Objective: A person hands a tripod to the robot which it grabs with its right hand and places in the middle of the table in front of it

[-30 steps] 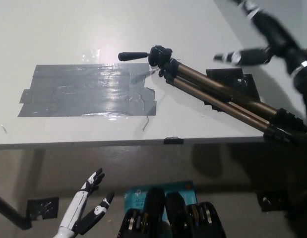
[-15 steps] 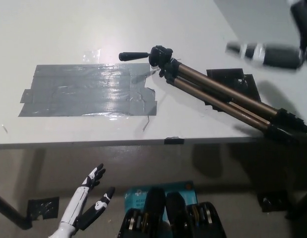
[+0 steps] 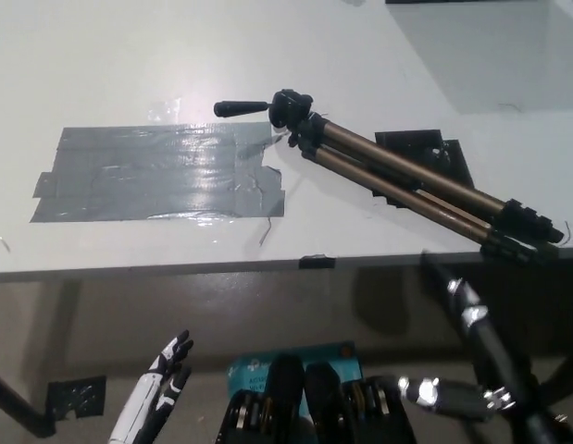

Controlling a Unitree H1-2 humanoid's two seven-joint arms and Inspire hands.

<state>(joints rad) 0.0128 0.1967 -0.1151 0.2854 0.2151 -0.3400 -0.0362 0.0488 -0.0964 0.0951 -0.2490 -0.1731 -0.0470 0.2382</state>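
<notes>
**Already down: tripod flat on the worktop, both hands below the front edge**

Lying folded on the right half of the worktop [image 3: 101, 65]: the tripod [image 3: 388, 155], head near the middle, legs slanting away toward the front right corner, feet close to the front edge and resting on the surface. Sticking out leftward from the head, the black pan handle [image 3: 240, 109], just past the far edge of a grey tape patch [image 3: 147, 176]. Stuck flat across the left and middle of the worktop, that patch, wrinkled and glossy, with its right end just beside the tripod head. Partly covered by the middle of the legs, what looks like a flat black plate [image 3: 434, 146]. On the front edge, below the tape's right end, a small black strip [image 3: 316, 262].

Well apart from the tripod, low at the right and beneath the front edge: the black right hand [image 3: 480, 333], touching nothing on the worktop. Too smeared by blur to tell whether open or closed.

Resting at the lower left, also below the worktop: the white left hand [image 3: 156, 388], holding nothing, fingers stretched out and slightly apart.

Down on the floor near the bottom middle, a blue sheet [image 3: 249, 375].
</notes>
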